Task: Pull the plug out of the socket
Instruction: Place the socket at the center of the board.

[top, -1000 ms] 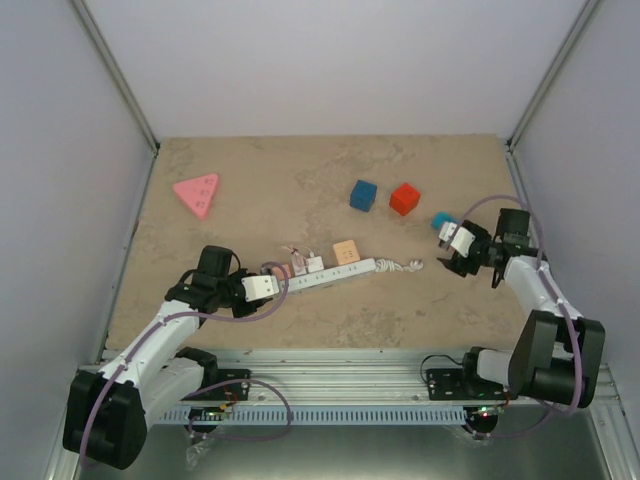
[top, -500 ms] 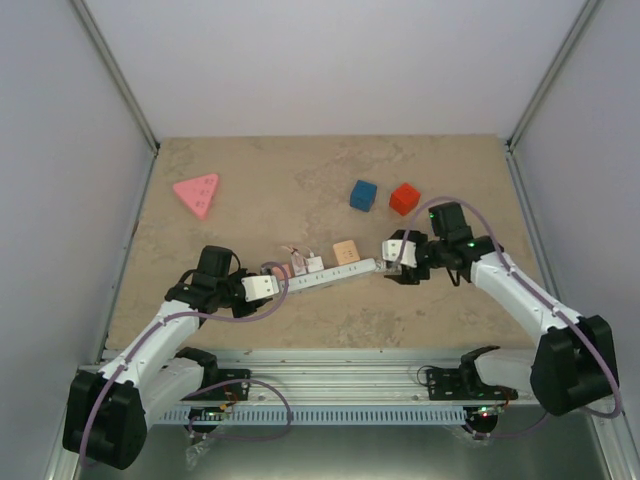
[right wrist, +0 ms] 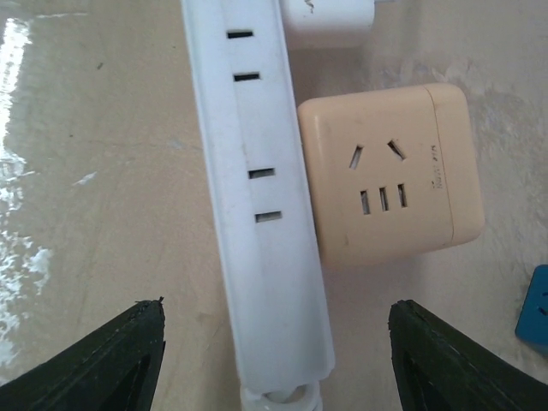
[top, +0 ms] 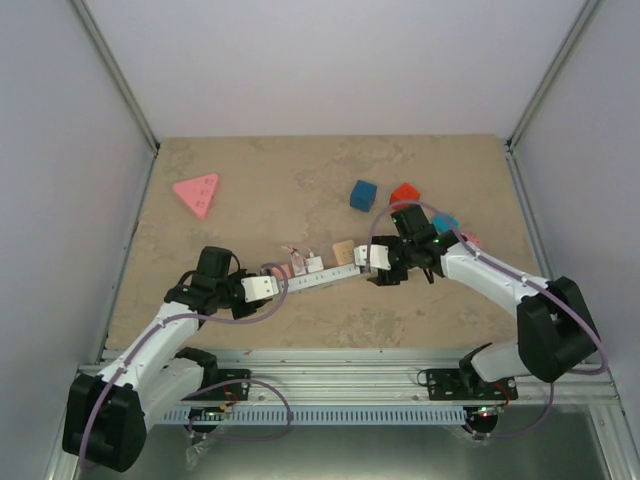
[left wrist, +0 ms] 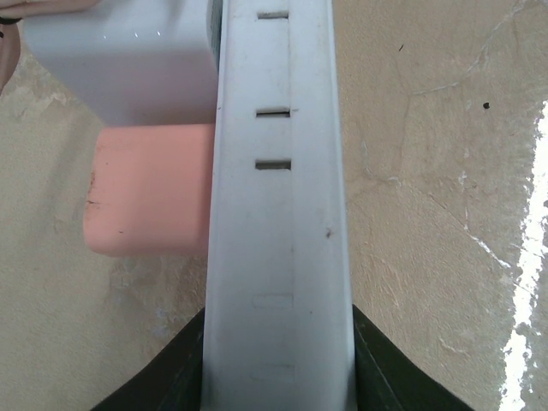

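The socket, a long white strip, lies slanted on the table. My left gripper is shut on its left end, and the dark fingers press both sides of the socket. Four plug blocks stand along its far side: a pink one, two white ones and a peach cube. My right gripper hovers open over the right end. In its wrist view the socket runs between the wide-apart fingers, with the peach cube beside it.
A pink triangular block lies at the far left. A blue cube and a red cube sit behind the right arm, a teal block beside it. The socket's white cord stub curls at its right end.
My right arm has swung left from the table's right side to the socket's right end, its jaws narrowing a little. The left arm and socket have not moved.
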Tool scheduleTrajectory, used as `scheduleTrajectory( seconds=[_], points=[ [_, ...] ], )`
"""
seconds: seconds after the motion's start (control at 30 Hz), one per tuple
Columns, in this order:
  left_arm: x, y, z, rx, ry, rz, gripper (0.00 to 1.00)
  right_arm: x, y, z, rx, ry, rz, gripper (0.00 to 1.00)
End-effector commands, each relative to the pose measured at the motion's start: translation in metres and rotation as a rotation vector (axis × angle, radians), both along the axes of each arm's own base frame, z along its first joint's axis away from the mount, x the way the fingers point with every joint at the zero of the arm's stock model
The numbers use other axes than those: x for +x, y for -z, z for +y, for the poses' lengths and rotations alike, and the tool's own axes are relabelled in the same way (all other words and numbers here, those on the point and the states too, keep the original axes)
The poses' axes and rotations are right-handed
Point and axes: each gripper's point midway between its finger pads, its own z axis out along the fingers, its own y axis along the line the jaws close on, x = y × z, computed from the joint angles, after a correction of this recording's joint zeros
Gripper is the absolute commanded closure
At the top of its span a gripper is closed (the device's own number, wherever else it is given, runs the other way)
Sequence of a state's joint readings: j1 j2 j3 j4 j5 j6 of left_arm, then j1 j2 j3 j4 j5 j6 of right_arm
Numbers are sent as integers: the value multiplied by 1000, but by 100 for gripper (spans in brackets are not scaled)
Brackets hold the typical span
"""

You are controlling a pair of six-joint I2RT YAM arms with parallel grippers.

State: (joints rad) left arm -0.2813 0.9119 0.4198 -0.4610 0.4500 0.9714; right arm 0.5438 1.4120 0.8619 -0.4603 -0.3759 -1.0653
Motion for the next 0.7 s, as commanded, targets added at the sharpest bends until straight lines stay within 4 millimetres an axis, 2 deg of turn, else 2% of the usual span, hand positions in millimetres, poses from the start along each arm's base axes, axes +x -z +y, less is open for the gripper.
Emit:
scheduleTrajectory(
  seconds=[0.0,0.17,0.33,0.67],
  points=[
    [10,-20,-8,-55,28,-90,100,16,3,5,-21,29,-38,29],
    [10,-20,-8,-55,32,-90,100,21,15,5,-53,32,-44,35],
    [10,-20,-9,-57,33,-90,100,18,25,7,-74,13,-32,42],
    [9,-18,-9,-55,36,-84,100,10,37,18,-86,-27,-18,78]
  ],
)
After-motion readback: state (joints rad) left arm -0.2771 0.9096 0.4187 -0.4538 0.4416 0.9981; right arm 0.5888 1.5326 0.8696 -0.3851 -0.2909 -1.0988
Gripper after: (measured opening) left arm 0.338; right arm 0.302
